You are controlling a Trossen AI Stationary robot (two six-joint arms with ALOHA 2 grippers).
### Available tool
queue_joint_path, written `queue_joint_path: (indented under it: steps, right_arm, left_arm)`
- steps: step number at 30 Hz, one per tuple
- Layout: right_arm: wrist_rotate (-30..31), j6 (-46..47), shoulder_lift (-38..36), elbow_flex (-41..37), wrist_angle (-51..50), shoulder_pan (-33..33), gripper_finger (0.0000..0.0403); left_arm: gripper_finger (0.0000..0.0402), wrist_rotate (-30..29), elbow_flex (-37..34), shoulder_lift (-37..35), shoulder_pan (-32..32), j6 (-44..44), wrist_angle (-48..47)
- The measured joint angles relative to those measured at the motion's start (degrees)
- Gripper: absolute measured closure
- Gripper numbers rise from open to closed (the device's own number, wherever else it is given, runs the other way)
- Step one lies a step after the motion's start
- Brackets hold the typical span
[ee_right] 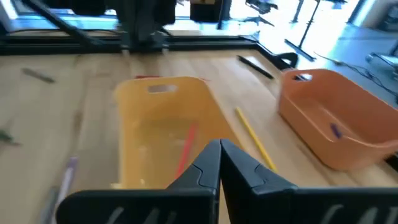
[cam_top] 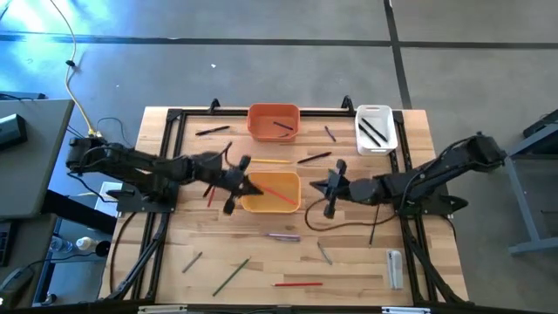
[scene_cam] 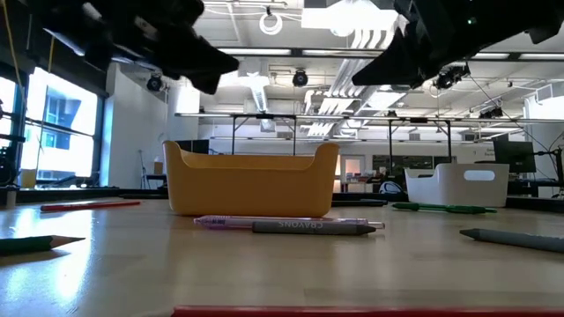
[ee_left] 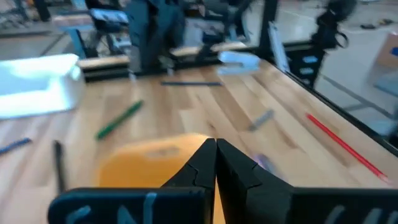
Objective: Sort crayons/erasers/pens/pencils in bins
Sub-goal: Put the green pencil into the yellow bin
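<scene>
The yellow-orange bin [cam_top: 272, 194] stands mid-table and holds a red stick [ee_right: 185, 149]. The orange bin [cam_top: 274, 122] and the white bin [cam_top: 375, 129] stand at the far edge; the white one holds black sticks. Several sticks lie loose on the table, among them a yellow one [cam_top: 270, 161], a grey crayon [scene_cam: 308, 227] and a red one [cam_top: 296, 283]. My left gripper [cam_top: 240, 183] is shut and empty, raised at the yellow-orange bin's left end [ee_left: 155, 165]. My right gripper [cam_top: 328, 187] is shut and empty, raised just right of that bin.
A black frame [cam_top: 170, 174] runs along the table's left, far and right sides. A black cable [cam_top: 340, 225] lies under the right arm. A white-grey object [cam_top: 394, 266] lies near the front right. Green [cam_top: 231, 275] and grey [cam_top: 324, 253] sticks lie on the near half.
</scene>
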Motion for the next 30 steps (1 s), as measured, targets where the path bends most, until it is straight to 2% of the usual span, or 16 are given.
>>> queue_joint_path:
  steps: [7,13,16,19,22,24,30]
  right_arm:
    - [0.04,-3.19,0.92,0.0,3.43,5.23,0.0403]
    - [0.04,-5.44,0.92,0.0,3.77,7.02,0.0403]
    - [0.04,-5.6,0.92,0.0,3.77,7.24,0.0403]
    - [0.04,-5.61,0.92,0.0,3.76,7.27,0.0403]
    - [0.04,-5.61,0.92,0.0,3.75,7.27,0.0403]
    - [0.0,-5.52,0.9,0.0,3.72,7.27,0.0403]
    - [-0.03,-5.19,0.9,0.0,3.31,7.34,0.0403]
  left_arm:
    - [0.0401,-17.74,-0.89,-1.53,-17.18,-4.49,-6.53]
    - [0.0401,-30.14,-0.89,-1.99,-30.16,-16.76,-13.26]
    - [0.0401,-35.46,0.59,-2.12,-35.38,-24.67,-21.08]
    - [0.0401,-41.18,3.41,-2.12,-40.31,-33.73,-32.84]
    - [0.0401,-44.13,6.01,-2.14,-43.91,-45.35,-44.23]
    - [0.0401,-44.01,6.45,-2.14,-45.95,-52.17,-47.42]
    - [0.0393,-43.01,7.12,2.55,-52.58,-62.77,-41.34]
